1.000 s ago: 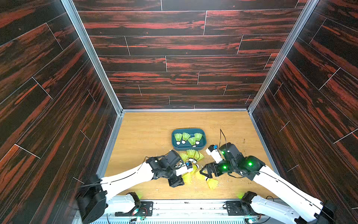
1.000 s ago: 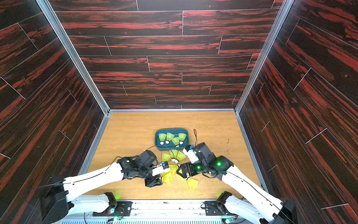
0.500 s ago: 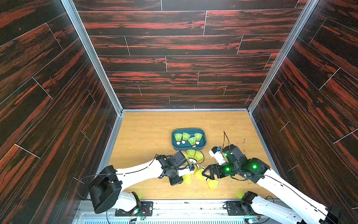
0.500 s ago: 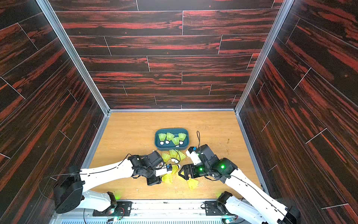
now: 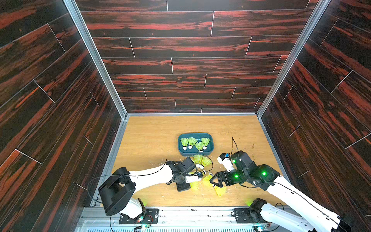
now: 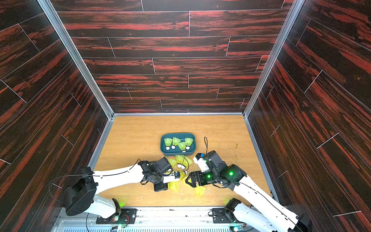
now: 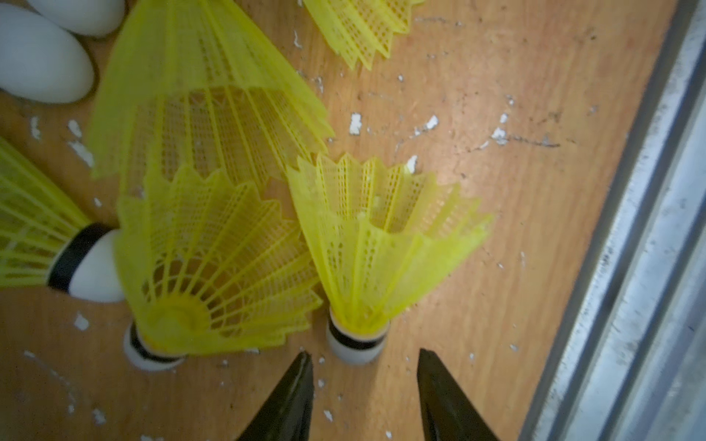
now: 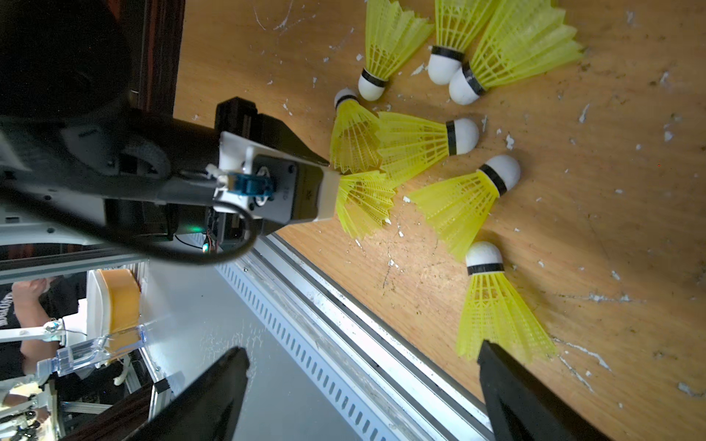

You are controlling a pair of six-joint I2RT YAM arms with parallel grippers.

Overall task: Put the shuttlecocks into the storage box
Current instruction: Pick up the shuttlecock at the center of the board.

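The teal storage box (image 5: 210, 151) (image 6: 163, 149) sits mid-floor with several yellow-green shuttlecocks (image 5: 192, 141) lying inside. More shuttlecocks (image 5: 200, 160) (image 6: 181, 159) lie loose on the wood just in front of it and between my grippers. My left gripper (image 5: 186, 183) (image 7: 365, 357) points down at the pile, jaws partly open and empty. One shuttlecock (image 7: 378, 244) has its white cork tip just ahead of them. My right gripper (image 5: 214, 181) (image 8: 361, 351) stands wide open and empty. One of its fingers (image 8: 508, 382) overlaps the skirt of a shuttlecock (image 8: 496, 309).
A metal rail (image 5: 180, 213) (image 8: 305, 324) (image 7: 649, 229) runs along the front edge, close to both grippers. Dark wood-pattern walls close in the floor on three sides. White flecks litter the wooden floor (image 5: 152, 140). Black cables loop off both wrists.
The left arm has folded lower and its rear links have come further into view, while its gripper stays over the loose pile. The right gripper has shifted slightly toward the front.
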